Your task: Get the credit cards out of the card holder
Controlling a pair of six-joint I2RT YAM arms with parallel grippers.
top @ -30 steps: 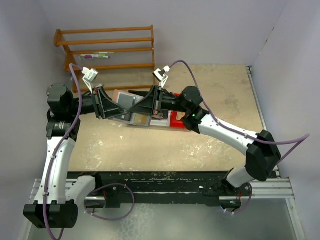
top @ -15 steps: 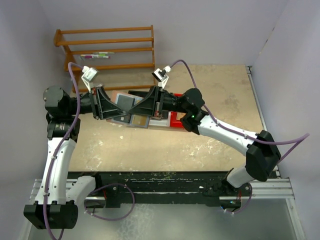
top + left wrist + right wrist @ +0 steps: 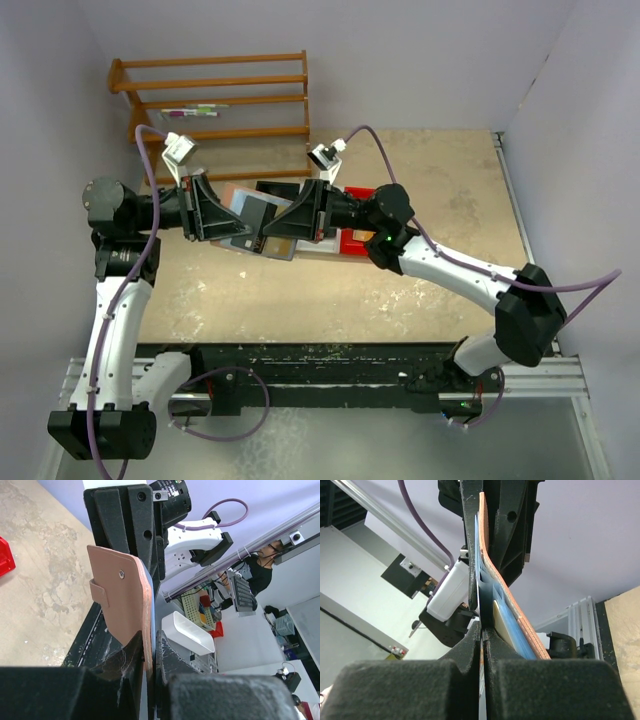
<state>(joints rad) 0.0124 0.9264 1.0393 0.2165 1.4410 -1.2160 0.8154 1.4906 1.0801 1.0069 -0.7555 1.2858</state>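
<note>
The card holder (image 3: 252, 213), pinkish-brown outside with light blue lining, hangs above the table between both grippers. My left gripper (image 3: 238, 226) is shut on its edge. The left wrist view shows the leather flap (image 3: 117, 595) with its strap tab rising from my left gripper (image 3: 149, 647). My right gripper (image 3: 270, 232) is shut on a thin dark credit card seen edge-on (image 3: 478, 580). That card stands beside the holder's (image 3: 512, 605) blue lining, rising out of my right gripper (image 3: 481, 626). A pale golden card (image 3: 499, 622) sits in a pocket and shows from above (image 3: 281, 244).
A wooden rack (image 3: 215, 100) stands at the back left of the table. A red bin (image 3: 352, 238) lies just under the right forearm and shows in the left wrist view (image 3: 4, 555). The black rail (image 3: 330, 365) runs along the near edge.
The left jaws have closed further on the holder. The two arms have drawn slightly apart, and more of the opened holder shows between them.
</note>
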